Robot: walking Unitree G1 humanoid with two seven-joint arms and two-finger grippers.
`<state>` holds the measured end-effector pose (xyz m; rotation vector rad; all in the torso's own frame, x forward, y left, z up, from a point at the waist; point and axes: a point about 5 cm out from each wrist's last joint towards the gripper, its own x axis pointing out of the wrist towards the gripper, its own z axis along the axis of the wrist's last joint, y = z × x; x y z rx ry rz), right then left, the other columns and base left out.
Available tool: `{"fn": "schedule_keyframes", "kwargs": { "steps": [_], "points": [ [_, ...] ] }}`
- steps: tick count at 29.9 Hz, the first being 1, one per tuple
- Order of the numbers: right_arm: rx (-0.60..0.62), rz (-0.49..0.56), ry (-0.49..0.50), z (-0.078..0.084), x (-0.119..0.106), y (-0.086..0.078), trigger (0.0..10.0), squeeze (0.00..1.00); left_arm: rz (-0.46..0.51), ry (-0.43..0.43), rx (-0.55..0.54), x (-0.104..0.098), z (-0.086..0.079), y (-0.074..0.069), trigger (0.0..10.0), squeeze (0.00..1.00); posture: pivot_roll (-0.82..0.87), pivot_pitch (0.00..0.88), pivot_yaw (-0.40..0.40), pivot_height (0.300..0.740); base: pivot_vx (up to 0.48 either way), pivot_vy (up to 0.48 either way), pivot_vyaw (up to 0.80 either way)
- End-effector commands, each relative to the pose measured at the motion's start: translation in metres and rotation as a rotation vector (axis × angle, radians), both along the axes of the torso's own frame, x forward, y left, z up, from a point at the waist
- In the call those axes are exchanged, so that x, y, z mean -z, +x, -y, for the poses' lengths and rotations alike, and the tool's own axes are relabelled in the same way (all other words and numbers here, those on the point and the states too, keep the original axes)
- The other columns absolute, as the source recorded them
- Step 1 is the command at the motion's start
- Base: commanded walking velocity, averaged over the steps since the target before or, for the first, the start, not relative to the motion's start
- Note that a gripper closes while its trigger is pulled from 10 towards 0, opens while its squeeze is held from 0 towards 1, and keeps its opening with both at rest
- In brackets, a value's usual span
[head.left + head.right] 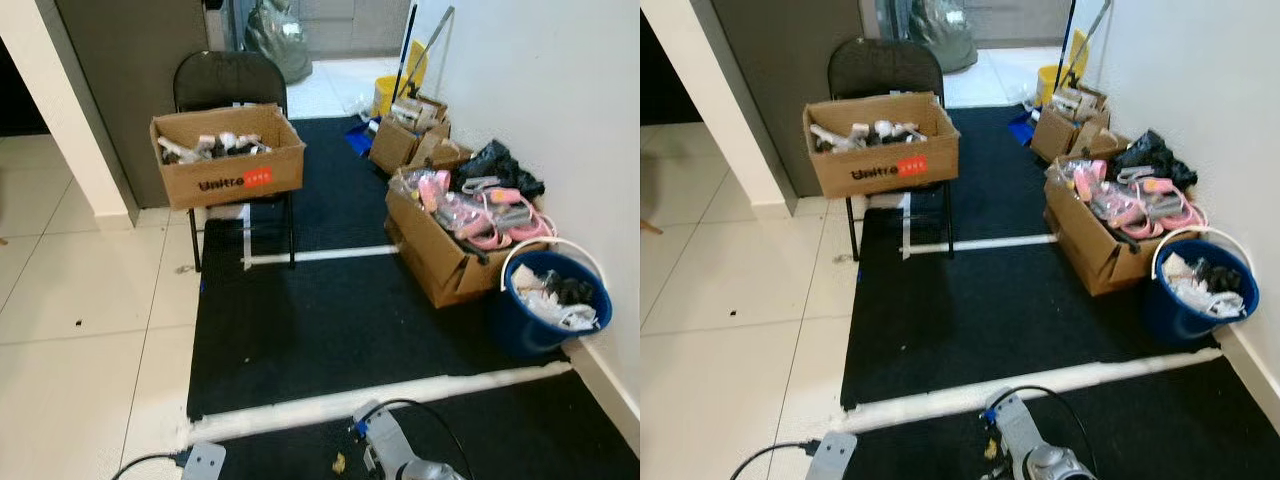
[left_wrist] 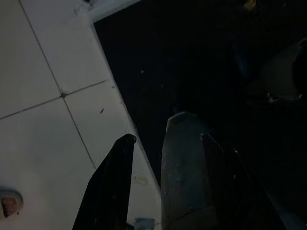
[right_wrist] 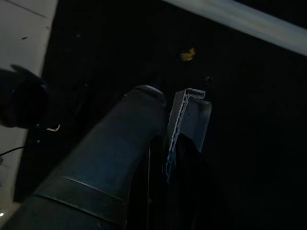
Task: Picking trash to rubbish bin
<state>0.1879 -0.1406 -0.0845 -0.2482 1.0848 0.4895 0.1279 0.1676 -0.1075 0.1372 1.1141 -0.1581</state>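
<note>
While looking forward and down along the black mat (image 1: 330,320), straight to the target first: a grey folded piece held in the right gripper. A small yellowish scrap (image 1: 339,463) lies loose on the mat's near end, on the near side of the closer white tape line (image 1: 400,395). Seen again from the right wrist, a pale fleck against the dark pile.

Just beside that scrap, the silver right arm (image 1: 400,462), low over the mat's near end. Further left, right where mat meets pale floor tiles (image 1: 80,330), the left arm (image 1: 205,462) with a black cable trailing off it.

Left gripper (image 2: 168,137) pointing down at the mat's left border – jaws clearly apart, a grey rounded part showing between the two black fingers (image 2: 108,187), gripping nothing that can be made out. Right gripper (image 3: 163,112) aimed at the mat too, jaws closed on that grey piece.

Over at the mat's right edge, against the white wall: a blue bucket (image 1: 525,335), white handle raised, holding crumpled white and dark rubbish. Touching it on the far side, an open cardboard box (image 1: 430,260) heaped with pink and clear items. More cardboard boxes (image 1: 400,145) towards the mat's far right corner.

At the mat's left edge, by the farther tape line (image 1: 320,255), a black chair (image 1: 228,80) carrying a printed cardboard box (image 1: 235,180) of mixed odds and ends.
</note>
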Motion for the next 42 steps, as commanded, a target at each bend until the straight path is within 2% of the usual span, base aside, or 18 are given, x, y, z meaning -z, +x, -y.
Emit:
{"fn": "schedule_keyframes", "kwargs": {
  "steps": [1,15,21,42],
  "points": [
    [-0.007,0.007,0.005,-0.0029,-0.0009,0.0018,10.0,0.0,-0.015,-0.008,-0.018,0.0011,-0.0011,-0.0033,10.0,0.0,0.04,0.023,-0.005,0.74,0.334,0.0,0.0],
    [-0.001,0.002,0.009,-0.0027,-0.0005,0.001,10.0,0.0,-0.021,-0.022,-0.012,0.0015,0.0002,-0.0047,10.0,0.0,0.04,0.024,-0.001,0.74,0.34,0.0,0.0],
    [-0.001,-0.008,0.004,-0.0027,0.0002,-0.0002,10.0,0.0,-0.02,-0.023,-0.006,0.0014,0.0004,-0.0043,10.0,0.0,0.04,0.023,-0.001,0.74,0.334,0.0,-0.61],
    [-0.004,0.002,0.015,-0.0041,-0.0004,0.0007,10.0,0.0,-0.019,-0.027,-0.003,0.0013,0.0006,-0.004,10.0,0.0,0.04,0.027,-0.002,0.74,0.353,0.0,0.0]
  ]
}}
